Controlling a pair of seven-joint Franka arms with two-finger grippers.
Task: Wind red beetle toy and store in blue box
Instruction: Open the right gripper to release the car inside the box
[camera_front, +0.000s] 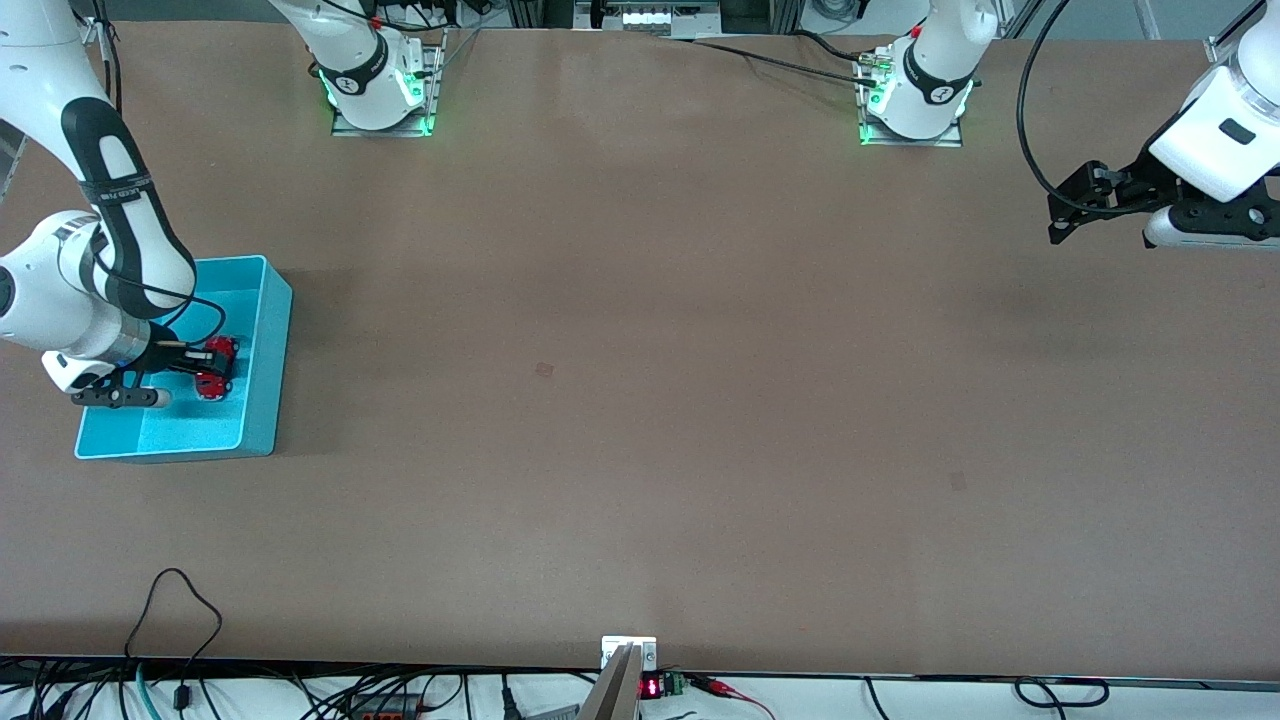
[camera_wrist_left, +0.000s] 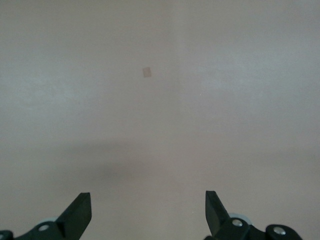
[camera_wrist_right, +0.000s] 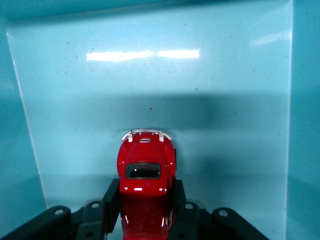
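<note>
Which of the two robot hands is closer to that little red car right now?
The right. The right gripper is inside the blue box with its fingers against the red beetle toy. The left gripper waits open over bare table at the left arm's end.

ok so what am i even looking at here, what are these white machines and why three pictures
These are two robot arms bolted to a brown table. One picture looks down from a high camera facing them; the other two come from cameras on each arm's wrist. The right gripper is inside the blue box, at the right arm's end of the table, with its fingers closed on the red beetle toy. The left gripper waits open above bare table at the left arm's end, holding nothing.
</note>
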